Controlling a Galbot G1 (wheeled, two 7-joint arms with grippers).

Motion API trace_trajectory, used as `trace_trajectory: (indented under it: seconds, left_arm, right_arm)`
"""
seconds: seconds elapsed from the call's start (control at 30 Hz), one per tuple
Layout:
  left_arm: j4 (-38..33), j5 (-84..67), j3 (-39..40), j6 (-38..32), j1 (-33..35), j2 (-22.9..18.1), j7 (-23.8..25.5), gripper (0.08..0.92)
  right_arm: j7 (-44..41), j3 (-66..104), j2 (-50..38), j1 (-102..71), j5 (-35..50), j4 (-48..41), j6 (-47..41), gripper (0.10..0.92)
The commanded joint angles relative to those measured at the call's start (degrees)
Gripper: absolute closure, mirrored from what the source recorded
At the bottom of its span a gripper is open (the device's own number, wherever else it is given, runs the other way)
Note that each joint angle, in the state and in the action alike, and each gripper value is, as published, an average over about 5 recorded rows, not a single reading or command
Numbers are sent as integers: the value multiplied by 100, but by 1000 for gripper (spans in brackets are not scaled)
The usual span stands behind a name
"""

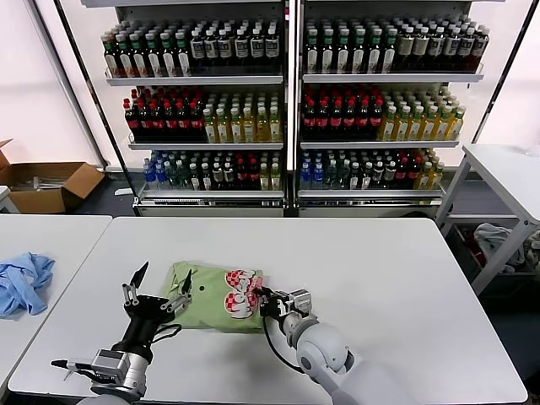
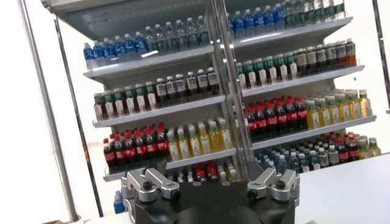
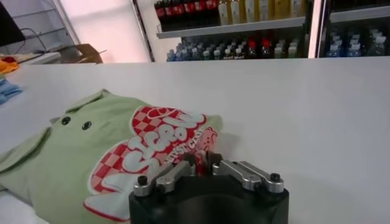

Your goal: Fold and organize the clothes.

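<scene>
Here, the light green cotton polo shirt (image 1: pixel 215 295), already folded small, is shown around the white worktop's (image 1: pixel 396 287) middle. The right gripper is closing on the shirt's right hem; the left gripper (image 1: pixel 160 291) is held released above. A further fold is judged next, requiring a lift.

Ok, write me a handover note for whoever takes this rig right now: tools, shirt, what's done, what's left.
Right tool: low on the table at the right edge of the green polo shirt, fingers drawn close together on the hem by the chequered print; a firm hold on the cloth is not confirmed.
Left tool: open, empty, raised near the shirt's left side, pointing up towards the shelves.
Shirt: lies as a compact rectangle around the middle of the table, print up.
Done: it looks partly folded.
Left: finish the fold, tidy the shirt.
Blue garment lies on the neighbouring table, untouched.
</scene>
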Motion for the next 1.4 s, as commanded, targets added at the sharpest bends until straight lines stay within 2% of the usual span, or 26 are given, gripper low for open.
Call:
trace_trajectory:
  seconds: [0.03,0.17,0.5,0.67,0.83,0.97,1.13,1.27,1.4]
  left_arm:
    - [-11,-1,-5,12,38,-15,10,177]
    - [3,-3,16,29,29,-23,-7,177]
    - [30,-6,64,69,40,-40,-53,177]
    - [23,-41,74,151,-6,-41,-110,177]
    - [-2,-39,85,258,19,-41,-209,177]
    - [-43,-42,123,282,-2,-27,-234,177]
    - [-131,-126,192,347,-55,4,-232,177]
    - [-235,-222,243,333,31,63,-233,177]
    - [-340,-273,331,260,221,166,-275,177]
  right_arm:
    - [-4,52,56,58,-8,-133,51,838]
    - [15,338,-267,-113,20,316,83,915]
    - [-110,1514,-1582,-1009,203,1259,99,919]
    - [-140,1886,-1929,-1214,183,1217,92,919]
    - [-250,2184,-1976,-1160,-213,1029,72,910]
    - [-272,2507,-2067,-1276,-715,1297,191,828]
    - [7,3342,-2248,-1993,-763,2083,635,689]
    - [152,4492,-2306,-3478,-987,2934,1278,577]
    - [403,5375,-2081,-5336,-1845,3552,2291,464]
